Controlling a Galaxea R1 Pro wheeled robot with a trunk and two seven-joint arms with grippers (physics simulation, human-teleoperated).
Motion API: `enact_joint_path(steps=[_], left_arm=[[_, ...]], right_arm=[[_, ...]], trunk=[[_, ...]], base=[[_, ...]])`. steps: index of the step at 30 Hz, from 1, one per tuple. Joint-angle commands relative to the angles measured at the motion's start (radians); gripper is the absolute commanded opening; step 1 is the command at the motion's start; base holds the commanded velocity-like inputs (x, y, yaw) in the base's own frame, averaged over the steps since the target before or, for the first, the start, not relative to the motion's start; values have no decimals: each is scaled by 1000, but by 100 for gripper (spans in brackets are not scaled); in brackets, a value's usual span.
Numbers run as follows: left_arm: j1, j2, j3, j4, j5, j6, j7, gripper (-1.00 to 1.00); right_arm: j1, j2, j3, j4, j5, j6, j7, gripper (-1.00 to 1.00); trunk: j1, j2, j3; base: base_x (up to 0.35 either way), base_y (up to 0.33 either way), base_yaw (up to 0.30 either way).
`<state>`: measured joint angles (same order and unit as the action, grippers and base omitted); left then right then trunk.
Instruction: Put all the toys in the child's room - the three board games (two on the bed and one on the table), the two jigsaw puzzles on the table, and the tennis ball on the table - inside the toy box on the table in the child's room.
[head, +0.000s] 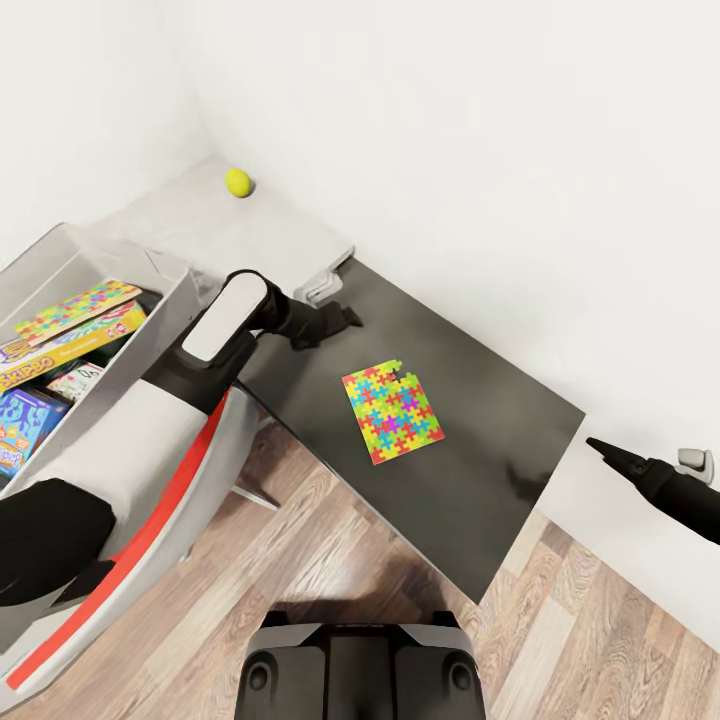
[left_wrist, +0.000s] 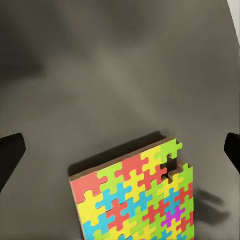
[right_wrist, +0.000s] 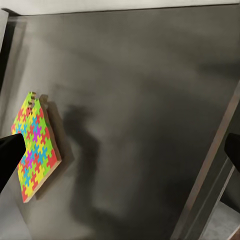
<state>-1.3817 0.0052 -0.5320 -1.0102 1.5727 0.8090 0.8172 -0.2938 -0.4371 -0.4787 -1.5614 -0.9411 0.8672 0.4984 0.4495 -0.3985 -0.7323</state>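
- One jigsaw puzzle lies flat on the dark grey section of the table, jagged corner toward the far wall. It sits just right of and nearer than the left gripper, not touching it.
- Left gripper: hangs over the dark tabletop with nothing between its fingers. In the left wrist view the two fingertips stand wide apart at the picture's edges, with the puzzle on the surface between and beyond them.
- Right gripper: held off the right end of the table, well apart from the puzzle. In the right wrist view its fingertips are spread wide, empty; the puzzle lies beyond one finger.
- One tennis ball rests on the light grey top in the far corner, well apart from both grippers.
- The toy box stands at the left. Inside: a second jigsaw puzzle on top, and three board games counted beneath it.
- Count: two puzzles, three games, one ball, one box.
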Motion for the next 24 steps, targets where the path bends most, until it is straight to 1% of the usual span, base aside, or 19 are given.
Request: enact_joint_path(steps=[1,3,4,7,8,11,12,15,16,18,19,22,24], left_arm=[[-1,0,-2,0,9,-2,10,100],[-2,-12,-2,31,-8,-1,-12,100],[-2,-12,-2,31,-8,-1,-12,100],[-3,-35,-2,91,-53,-1,-63,100],[-3,-35,-2,91,-53,-1,-63,100],[-6,-56,-1,154,-109,-1,-128,100],[-6,-56,-1,154,-109,-1,-128,100],[-8,-70,-1,199,-159,-2,-184,100],[-8,-70,-1,199,-159,-2,-184,100],[-7,-74,0,217,-183,-3,-207,100],[-7,-74,0,217,-183,-3,-207,100],[-7,-78,0,232,-204,-3,-227,100],[-7,-79,0,235,-209,-3,-231,100]], right_arm=[[-1,0,-1,0,1,6,3,100],[0,0,-1,0,1,6,3,100],[0,0,-1,0,1,6,3,100],[0,0,-1,0,1,7,3,100],[0,0,-1,0,1,7,3,100],[4,-1,-2,-1,1,7,4,100],[4,-1,-2,-1,1,7,4,100],[8,-2,-3,-2,1,7,7,100],[8,-2,-3,-2,1,7,7,100],[10,-4,-3,-3,1,7,10,100],[10,-4,-3,-3,1,7,10,100],[12,-9,-3,-3,1,7,14,100],[13,-11,-3,-3,0,7,14,100]], trunk=[[1,-2,-1],[1,-2,-1],[1,-2,-1],[1,-2,-1],[1,-2,-1],[1,-2,-1],[1,-2,-1],[1,-2,-1],[1,-2,-1],[1,-2,-1],[1,-2,-1],[1,-2,-1],[1,-2,-1]], base=[[3,2,0],[2,1,0],[2,1,0],[1,1,0],[1,1,0],[0,0,0],[0,0,0],[0,0,0],[0,0,0],[0,0,0],[0,0,0],[0,0,0],[0,0,0]])
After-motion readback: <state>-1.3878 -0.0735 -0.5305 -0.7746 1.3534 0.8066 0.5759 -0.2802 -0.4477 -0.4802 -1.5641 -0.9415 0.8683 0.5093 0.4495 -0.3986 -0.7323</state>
